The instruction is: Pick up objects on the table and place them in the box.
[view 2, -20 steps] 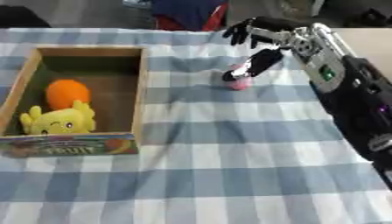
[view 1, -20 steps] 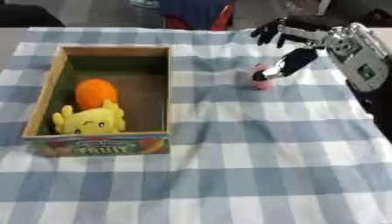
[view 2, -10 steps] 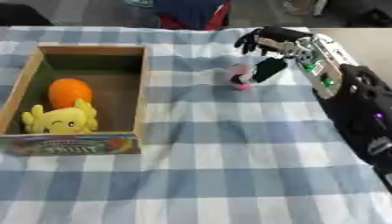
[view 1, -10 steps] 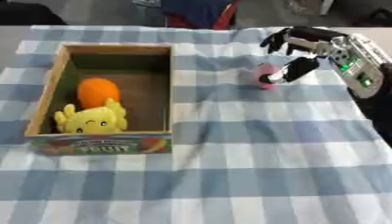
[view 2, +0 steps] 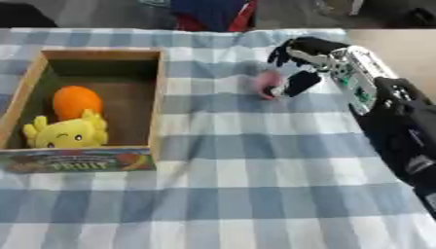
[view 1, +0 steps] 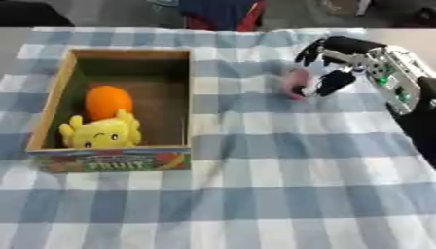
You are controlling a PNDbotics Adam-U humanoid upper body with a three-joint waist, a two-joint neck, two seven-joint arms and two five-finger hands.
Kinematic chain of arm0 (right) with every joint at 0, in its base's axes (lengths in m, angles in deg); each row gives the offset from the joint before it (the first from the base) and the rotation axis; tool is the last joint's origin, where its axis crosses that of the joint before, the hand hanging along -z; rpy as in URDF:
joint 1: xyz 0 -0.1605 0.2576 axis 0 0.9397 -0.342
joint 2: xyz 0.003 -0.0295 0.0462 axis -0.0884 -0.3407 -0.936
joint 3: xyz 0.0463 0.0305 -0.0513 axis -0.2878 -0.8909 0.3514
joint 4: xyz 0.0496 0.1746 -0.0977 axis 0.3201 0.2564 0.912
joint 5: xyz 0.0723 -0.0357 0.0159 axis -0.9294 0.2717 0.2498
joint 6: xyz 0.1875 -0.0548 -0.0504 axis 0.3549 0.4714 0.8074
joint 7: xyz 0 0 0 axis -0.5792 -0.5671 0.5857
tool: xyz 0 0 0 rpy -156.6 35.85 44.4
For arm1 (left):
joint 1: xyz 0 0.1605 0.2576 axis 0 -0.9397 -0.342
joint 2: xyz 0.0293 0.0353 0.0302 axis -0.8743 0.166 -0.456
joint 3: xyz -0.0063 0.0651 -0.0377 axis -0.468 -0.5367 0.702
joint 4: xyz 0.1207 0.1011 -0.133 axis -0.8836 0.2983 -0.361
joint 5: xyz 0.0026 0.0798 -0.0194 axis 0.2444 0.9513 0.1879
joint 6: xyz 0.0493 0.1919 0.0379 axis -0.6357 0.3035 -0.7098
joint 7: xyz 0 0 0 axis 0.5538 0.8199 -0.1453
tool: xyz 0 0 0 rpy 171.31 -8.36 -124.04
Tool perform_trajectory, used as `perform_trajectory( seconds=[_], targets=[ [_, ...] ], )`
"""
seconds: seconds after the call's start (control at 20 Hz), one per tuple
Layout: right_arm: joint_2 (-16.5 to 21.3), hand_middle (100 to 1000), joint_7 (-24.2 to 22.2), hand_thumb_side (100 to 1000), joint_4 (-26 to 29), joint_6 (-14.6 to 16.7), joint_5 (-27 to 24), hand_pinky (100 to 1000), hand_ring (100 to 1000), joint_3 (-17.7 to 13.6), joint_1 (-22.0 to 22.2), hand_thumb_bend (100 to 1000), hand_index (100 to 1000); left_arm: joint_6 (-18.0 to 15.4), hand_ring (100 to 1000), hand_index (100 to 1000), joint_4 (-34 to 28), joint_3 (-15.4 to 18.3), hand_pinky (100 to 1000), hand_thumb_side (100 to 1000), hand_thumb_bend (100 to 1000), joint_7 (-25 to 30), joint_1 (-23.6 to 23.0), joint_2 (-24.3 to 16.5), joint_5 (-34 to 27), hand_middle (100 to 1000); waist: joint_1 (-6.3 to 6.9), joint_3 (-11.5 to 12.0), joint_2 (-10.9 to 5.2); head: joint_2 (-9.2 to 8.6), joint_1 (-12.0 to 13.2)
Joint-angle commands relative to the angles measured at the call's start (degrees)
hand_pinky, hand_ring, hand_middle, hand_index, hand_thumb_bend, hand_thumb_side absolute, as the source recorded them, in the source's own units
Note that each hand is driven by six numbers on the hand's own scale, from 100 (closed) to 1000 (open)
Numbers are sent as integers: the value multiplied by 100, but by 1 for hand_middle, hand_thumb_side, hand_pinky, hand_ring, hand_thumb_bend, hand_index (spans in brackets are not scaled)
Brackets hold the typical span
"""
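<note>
Right hand point(view 1: 336, 61) has closed in on the pink thing point(view 1: 296, 82) over the last second: 1 s ago its fingers were spread above and right of it with the thumb just touching; now the fingers are still spread above and right of it and the thumb point(view 1: 332, 82) presses its right side. Doesn't read as a pinch on it yet; it's blurred, so contact on the far side can't be confirmed. The pink thing sits at about the same place in view as before. My read: the grasp isn't made yet, and lift and carry to the box come after it. Can't tell if it's off the cloth point(view 1: 281, 170) yet.

Location: pink thing is on or just above the checked cloth, right of the box and apart from its right wall, at about the height of its far half.

Counts:
- 1 box
- 2 items in the box: 1 orange ball point(view 1: 108, 101), 1 yellow plush point(view 1: 99, 133) just in front of it, touching
- 1 item outside: the pink thing
- 1 hand in view; left hand not visible
</note>
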Motion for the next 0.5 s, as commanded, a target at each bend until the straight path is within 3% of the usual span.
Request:
perform_trajectory(
  seconds=[0.05, 0.5],
  targets=[
    [76, 655, 22, 499, -47, 46, 111, 631, 793, -35, -76, 386, 821, -5, 622, 788, -112, 48, 266, 781, 122, 3, 73, -86, 9, 580, 5, 20, -100, -74, -10],
    [31, 532, 263, 469, -12, 85, 82, 598, 751, -33, -99, 278, 676, 4, 623, 788, -112, 45, 266, 780, 120, 15, 87, -82, -3, 580, -12, 20, -104, -61, 9]
  ],
)
